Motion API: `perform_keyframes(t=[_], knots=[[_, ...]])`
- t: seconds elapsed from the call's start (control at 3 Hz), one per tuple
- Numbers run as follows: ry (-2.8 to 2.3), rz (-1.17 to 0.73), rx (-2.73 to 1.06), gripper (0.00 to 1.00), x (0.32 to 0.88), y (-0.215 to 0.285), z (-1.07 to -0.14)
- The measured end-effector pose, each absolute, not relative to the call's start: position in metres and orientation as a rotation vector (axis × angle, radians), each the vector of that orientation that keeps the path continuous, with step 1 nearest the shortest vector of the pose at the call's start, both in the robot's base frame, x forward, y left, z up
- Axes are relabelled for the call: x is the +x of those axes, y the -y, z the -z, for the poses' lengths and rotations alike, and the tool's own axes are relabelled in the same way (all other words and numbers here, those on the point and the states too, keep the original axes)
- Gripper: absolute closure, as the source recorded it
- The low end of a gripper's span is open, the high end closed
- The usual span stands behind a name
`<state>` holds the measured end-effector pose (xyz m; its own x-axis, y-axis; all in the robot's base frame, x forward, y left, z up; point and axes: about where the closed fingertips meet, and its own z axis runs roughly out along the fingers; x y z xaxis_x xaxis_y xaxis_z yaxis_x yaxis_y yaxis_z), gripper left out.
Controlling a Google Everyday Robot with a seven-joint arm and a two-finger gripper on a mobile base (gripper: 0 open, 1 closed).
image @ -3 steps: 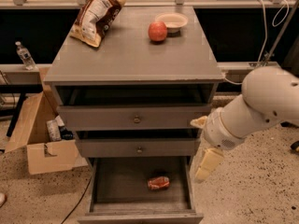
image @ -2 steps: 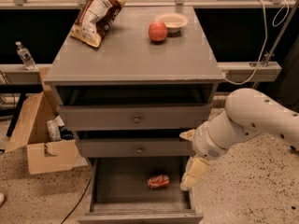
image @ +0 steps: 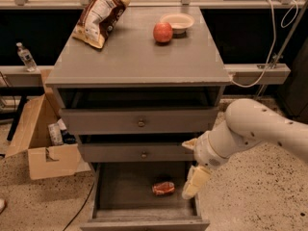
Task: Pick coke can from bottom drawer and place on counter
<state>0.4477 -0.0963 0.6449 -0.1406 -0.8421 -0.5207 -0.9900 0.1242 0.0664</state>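
The coke can (image: 163, 188) lies on its side on the dark floor of the open bottom drawer (image: 144, 214), right of the middle. My gripper (image: 194, 181) hangs from the white arm over the drawer's right side, just right of the can and a little above it, apart from it. The grey counter (image: 134, 57) tops the cabinet above.
On the counter lie a chip bag (image: 100, 14), a red apple (image: 163, 32) and a white bowl (image: 177, 22). Two shallower knobbed drawers (image: 141, 123) stand slightly open above the bottom one. An open cardboard box (image: 41, 143) sits on the floor at the left. A water bottle (image: 25, 57) stands on the left ledge.
My arm has moved left and down, bringing the gripper from beside the cabinet to over the right side of the bottom drawer, close to the can. The can has not moved.
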Motion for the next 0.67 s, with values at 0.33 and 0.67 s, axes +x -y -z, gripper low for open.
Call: perform_keyframes(t=[0.33,0.67], knots=[[-2.025,-0.612,-1.767,0.0,0.452,0.089,-0.591],[-2.002,-0.625,-1.748,0.0,0.459,0.086,-0.536]])
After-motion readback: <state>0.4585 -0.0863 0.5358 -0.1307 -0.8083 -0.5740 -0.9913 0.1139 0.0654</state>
